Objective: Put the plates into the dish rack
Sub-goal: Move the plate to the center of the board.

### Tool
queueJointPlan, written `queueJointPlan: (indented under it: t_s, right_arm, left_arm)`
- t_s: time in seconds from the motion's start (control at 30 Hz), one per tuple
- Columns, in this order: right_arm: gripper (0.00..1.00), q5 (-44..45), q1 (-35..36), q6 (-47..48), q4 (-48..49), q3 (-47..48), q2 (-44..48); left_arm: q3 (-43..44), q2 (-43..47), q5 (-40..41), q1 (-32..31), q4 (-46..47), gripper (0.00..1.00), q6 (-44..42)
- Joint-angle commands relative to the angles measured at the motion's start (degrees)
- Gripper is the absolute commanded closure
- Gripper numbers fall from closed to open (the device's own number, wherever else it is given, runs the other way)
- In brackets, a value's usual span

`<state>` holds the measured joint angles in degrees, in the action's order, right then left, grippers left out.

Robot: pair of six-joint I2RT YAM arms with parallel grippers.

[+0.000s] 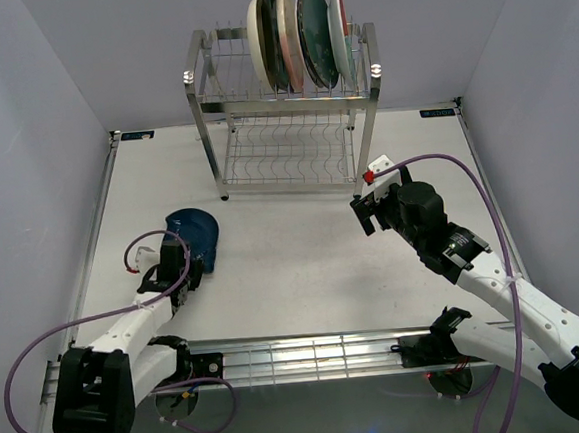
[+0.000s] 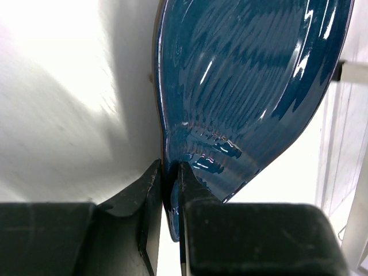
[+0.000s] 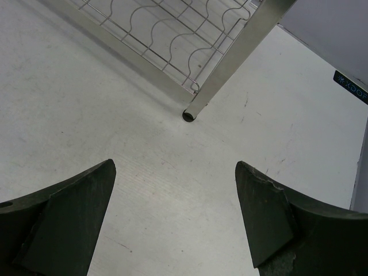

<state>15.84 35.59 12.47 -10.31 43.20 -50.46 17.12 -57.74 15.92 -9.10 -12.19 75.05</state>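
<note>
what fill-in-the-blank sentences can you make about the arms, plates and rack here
The left gripper is shut on the rim of a plate whose colour is dark ____.
The right gripper is ____ and holds nothing.
The racked plates stand on the ____ tier of the dish rack.
Missing words: blue; open; upper.

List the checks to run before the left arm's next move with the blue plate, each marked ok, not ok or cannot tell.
1. Left hand shut on the dark blue plate at its rim: ok.
2. Plate lifted off the table: cannot tell.
3. Right hand open, holding nothing: ok.
4. Free upper-tier slots in the dish rack, left of the loaded plates: ok.
5. Right hand away from the plate: ok.
</note>
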Motion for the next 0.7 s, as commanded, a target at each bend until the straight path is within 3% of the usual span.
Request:
queueJointPlan:
  t_s: [0.0, 0.23, 0.37, 0.47, 0.5, 0.67]
  right_arm:
    - [0.1, -0.5, -0.1, 0.3, 1.3, 0.4, 0.4]
    - [0.1, -0.6, -0.1, 0.3, 1.2, 0.5, 0.6]
    - [0.1, -0.7, -0.2, 0.3, 1.3, 0.5, 0.7]
    - [0.1, -0.8, -0.2, 0.3, 1.1, 0.6, 0.8]
    - [0.1, -0.8, -0.2, 0.3, 1.1, 0.5, 0.8]
    - [0.1, -0.9, -0.1, 0.2, 1.1, 0.6, 0.9]
  left_arm:
    - [0.3, -3.7, 1.4, -4.1, -4.5, 1.0, 1.2]
    - [0.9, -4.3, 2.4, -6.8, -4.7, 1.0, 1.1]
    - [-0.2, 0.1, 2.4, -6.8, -4.8, 0.86, 0.1]
    - [-1.5, 3.8, 2.8, -6.8, -5.0, 0.68, -0.2]
    - [-1.9, 4.5, 3.1, -6.8, -5.4, 0.58, -0.2]
    - [-1.8, 6.7, 3.7, -6.8, -6.9, 0.37, -1.0]
